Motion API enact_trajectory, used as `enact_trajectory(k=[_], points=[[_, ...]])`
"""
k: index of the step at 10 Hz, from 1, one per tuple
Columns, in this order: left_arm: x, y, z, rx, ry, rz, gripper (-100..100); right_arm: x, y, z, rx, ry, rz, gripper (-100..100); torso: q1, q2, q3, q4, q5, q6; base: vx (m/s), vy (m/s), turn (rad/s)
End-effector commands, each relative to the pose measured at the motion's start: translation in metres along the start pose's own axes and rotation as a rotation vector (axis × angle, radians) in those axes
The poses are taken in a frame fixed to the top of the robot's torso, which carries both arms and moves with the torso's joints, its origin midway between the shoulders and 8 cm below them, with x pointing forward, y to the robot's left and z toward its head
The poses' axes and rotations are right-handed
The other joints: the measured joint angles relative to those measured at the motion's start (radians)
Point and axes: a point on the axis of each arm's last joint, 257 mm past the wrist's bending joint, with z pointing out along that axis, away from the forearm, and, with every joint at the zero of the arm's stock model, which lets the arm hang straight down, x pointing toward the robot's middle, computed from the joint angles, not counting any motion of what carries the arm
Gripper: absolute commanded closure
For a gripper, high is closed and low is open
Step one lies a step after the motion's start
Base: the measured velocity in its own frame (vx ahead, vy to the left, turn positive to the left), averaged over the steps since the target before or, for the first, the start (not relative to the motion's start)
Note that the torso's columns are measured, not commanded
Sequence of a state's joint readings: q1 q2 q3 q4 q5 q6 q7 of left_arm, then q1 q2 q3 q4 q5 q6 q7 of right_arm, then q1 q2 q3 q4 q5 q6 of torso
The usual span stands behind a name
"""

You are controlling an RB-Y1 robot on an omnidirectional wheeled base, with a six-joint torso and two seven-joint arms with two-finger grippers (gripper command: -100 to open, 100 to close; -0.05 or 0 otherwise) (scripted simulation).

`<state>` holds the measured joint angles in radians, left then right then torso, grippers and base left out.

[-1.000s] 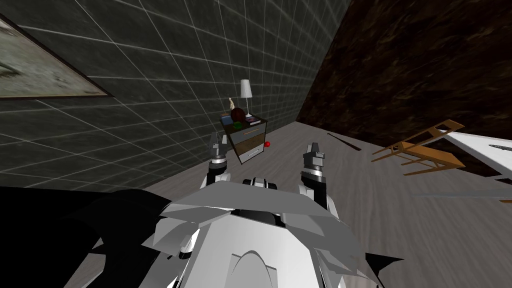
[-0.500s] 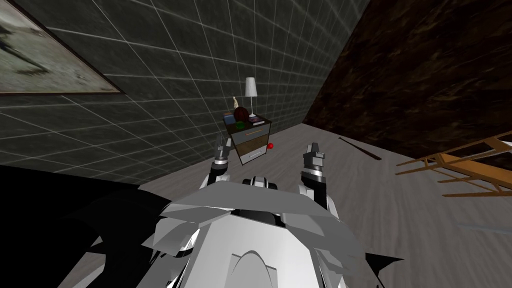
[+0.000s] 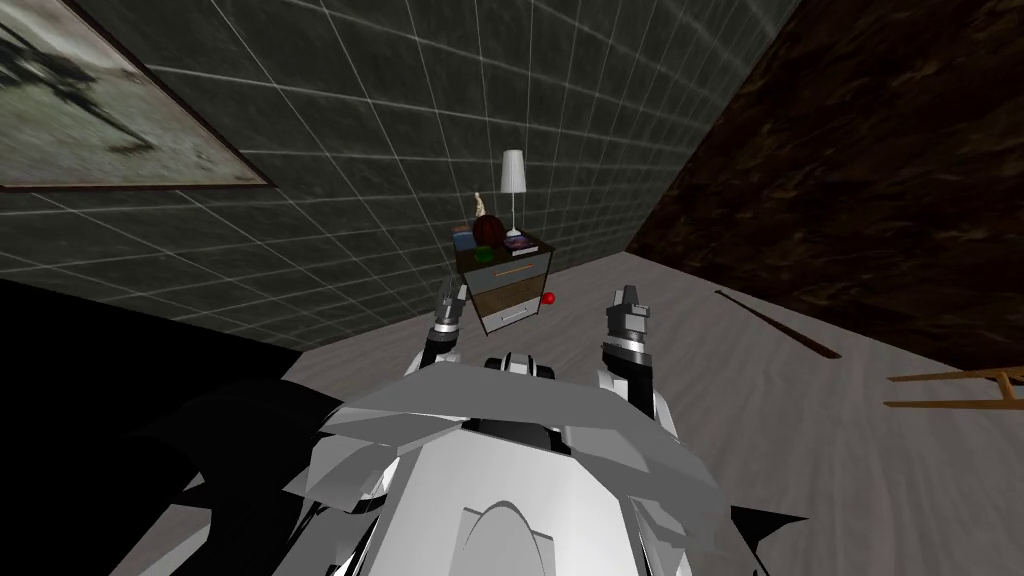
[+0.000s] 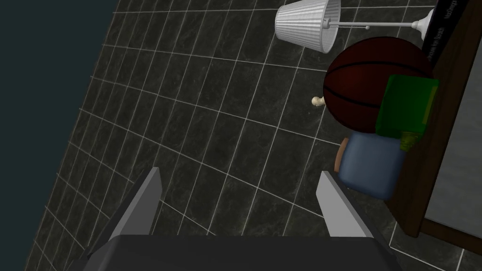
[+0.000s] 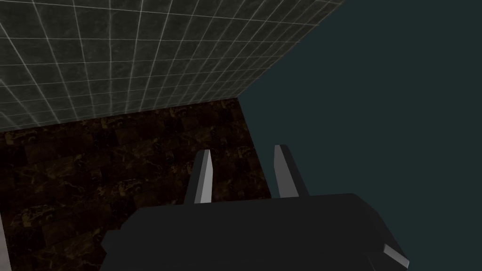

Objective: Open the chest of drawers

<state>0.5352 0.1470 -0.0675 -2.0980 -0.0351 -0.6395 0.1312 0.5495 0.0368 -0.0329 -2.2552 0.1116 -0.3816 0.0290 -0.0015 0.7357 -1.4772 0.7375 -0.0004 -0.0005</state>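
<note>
Dark tiled wall [image 3: 380, 120] meets a brown mottled wall [image 3: 860, 170] in a corner, and the chest of drawers [image 3: 510, 290] stands on the grey plank floor [image 3: 800, 440] against the tiled wall, near that corner. Its front shows a grey drawer above a brown one and a pale one at the base, all flush with the frame.

On top of the chest are a white lamp [image 3: 513, 175], a dark red ball [image 3: 488, 231], a small cream figure [image 3: 480, 203] behind the ball, a green box [image 4: 407, 106] and a blue box [image 4: 372, 164] at the left edge. A small red ball [image 3: 548, 298] lies on the floor just beside the chest's foot. Farther off along the brown wall lies a long dark stick [image 3: 775, 322], and a wooden frame [image 3: 960, 390] lies well apart from the chest. A framed picture [image 3: 100, 100] hangs on the tiled wall, well away from it.

My left gripper [image 3: 450, 300] is raised near the chest's front corner. Its wrist view shows the fingers spread wide with only wall tiles between them. The chest's brown edge [image 4: 419, 188] lies off to one side, past one finger [image 4: 339, 207], and I cannot tell if they touch.

My right gripper [image 3: 626, 300] hangs over bare floor, apart from the chest. Its fingers [image 5: 203, 179] are parted by a narrower gap and hold nothing.
</note>
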Motion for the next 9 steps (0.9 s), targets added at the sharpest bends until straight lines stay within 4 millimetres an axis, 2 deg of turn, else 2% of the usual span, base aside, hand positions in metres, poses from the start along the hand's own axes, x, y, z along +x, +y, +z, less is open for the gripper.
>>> enact_trajectory(k=[1,9], points=[[0.001,0.022,-0.010,-0.046,0.007,-0.023,-100,0.000,0.000,0.000,0.000,0.000,0.000,0,0.000,0.000,0.000,0.000,0.000,0.001,0.201,-0.085,0.208],[0.003,0.087,-0.048,-0.184,-0.004,-0.093,-100,0.000,0.000,0.000,0.000,0.000,0.000,0,0.002,0.002,0.001,0.000,0.001,0.000,0.183,-0.095,0.219]])
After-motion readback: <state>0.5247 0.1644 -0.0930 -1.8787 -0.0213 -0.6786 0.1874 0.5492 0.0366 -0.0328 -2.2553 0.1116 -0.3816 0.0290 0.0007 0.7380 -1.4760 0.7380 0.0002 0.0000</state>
